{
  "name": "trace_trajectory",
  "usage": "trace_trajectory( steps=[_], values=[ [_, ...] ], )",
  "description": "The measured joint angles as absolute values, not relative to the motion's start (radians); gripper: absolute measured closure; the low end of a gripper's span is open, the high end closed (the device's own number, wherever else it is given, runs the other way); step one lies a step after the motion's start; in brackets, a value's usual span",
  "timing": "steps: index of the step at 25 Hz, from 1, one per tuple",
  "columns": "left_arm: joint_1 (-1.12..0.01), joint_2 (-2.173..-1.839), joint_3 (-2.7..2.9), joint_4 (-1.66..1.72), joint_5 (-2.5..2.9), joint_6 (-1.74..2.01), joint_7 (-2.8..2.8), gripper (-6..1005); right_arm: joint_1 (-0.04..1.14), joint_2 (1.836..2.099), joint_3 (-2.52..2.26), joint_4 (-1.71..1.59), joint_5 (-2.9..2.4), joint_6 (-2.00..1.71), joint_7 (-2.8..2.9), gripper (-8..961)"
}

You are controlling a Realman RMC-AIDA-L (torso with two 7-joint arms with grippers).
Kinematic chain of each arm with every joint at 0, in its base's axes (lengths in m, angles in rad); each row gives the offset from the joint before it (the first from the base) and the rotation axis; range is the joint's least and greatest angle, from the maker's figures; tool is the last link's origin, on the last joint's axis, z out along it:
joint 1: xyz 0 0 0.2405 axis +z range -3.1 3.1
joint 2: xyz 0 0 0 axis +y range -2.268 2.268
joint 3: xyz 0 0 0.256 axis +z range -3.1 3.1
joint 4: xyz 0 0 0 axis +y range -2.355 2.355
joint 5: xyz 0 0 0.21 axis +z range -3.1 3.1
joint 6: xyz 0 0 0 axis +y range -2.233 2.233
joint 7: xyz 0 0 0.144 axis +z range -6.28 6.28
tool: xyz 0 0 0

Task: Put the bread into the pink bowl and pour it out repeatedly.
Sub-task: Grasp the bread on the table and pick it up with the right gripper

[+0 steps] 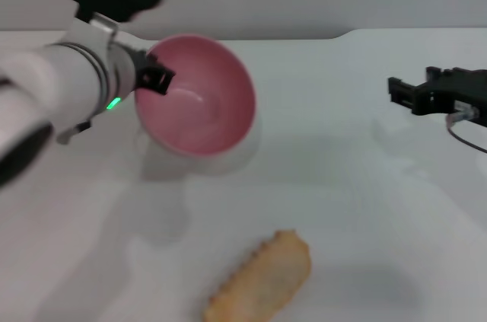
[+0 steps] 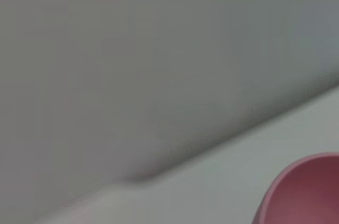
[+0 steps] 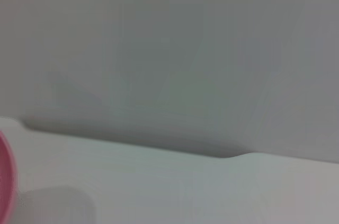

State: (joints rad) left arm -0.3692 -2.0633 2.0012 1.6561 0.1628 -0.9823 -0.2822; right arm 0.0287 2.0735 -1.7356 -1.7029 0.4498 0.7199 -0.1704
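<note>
- One pink bowl [image 1: 199, 97] and one bread [image 1: 261, 280] were in the head view, and no second bowl or loaf showed in any view.
- The pink bowl was lifted off the white desk [image 1: 342, 185] at the left rear, tipped on its side so its open mouth faced forward and to the right; its inside was bare.
- The left gripper [image 1: 154, 77] was at the bowl's left rim, its dark fingers [image 1: 158, 78] closed on that rim and carrying the bowl.
- The bread lay on the desk at the front, near the middle, well apart from the bowl and in front of its tipped mouth.
- The loaf's long axis ran on a diagonal, one end toward the front left, cut by the picture's edge, and the other end toward the rear right; a scalloped edge showed along its left side.
- The right gripper [image 1: 403, 94] hung over the desk at the far right, well apart from both bowl and bread, holding nothing; I cannot tell whether its fingers were open or closed.
- The left wrist view caught only a curved piece of the bowl's wall [image 2: 307, 192] below the desk's far edge.
- The right wrist view showed a sliver of pink rim [image 3: 5, 181] at one side, with the desk's edge and a plain grey wall [image 3: 169, 49] behind.
</note>
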Motion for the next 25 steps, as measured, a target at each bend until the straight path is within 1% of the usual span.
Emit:
trace_trajectory(
  steps=[1,2,3,4,7,8,9,10,16,25],
  values=[
    [-0.386,-2.063,1.948,1.649,0.082,-1.036,-0.251,950,0.052,2.073,-1.745,-1.718,0.431,0.772,-0.166,351],
    [-0.39,-2.063,1.925,1.645,0.038,-1.058,-0.23,951,0.052,2.073,-1.745,-1.718,0.431,0.772,-0.166,351],
    [-0.39,-2.063,1.925,1.645,0.038,-1.058,-0.23,951,0.062,2.074,-1.752,-1.723,0.414,0.79,-0.16,351],
    [-0.386,-2.062,1.853,1.641,-0.085,-1.082,-0.16,951,0.082,2.075,-1.778,-1.732,0.362,0.823,-0.135,351],
    [-0.378,-2.061,1.814,1.641,-0.135,-1.098,-0.127,951,0.103,2.074,-1.819,-1.746,0.299,0.858,-0.099,351],
    [-0.378,-2.061,1.814,1.641,-0.135,-1.098,-0.127,951,0.135,2.073,-1.863,-1.765,0.235,0.927,-0.066,351],
    [-0.378,-2.061,1.814,1.641,-0.135,-1.098,-0.127,951,0.135,2.073,-1.863,-1.765,0.235,0.927,-0.066,351],
    [-0.387,-2.061,1.763,1.637,-0.148,-1.184,-0.098,950,0.168,2.073,-1.892,-1.779,0.212,0.998,-0.059,351],
    [-0.415,-2.059,1.678,1.604,-0.134,-1.254,-0.064,951,0.226,2.073,-1.94,-1.803,0.208,1.107,-0.063,351],
    [-0.416,-2.059,1.631,1.561,-0.14,-1.253,-0.049,951,0.298,2.078,-2.069,-1.8,0.22,1.229,-0.031,352]
  ],
)
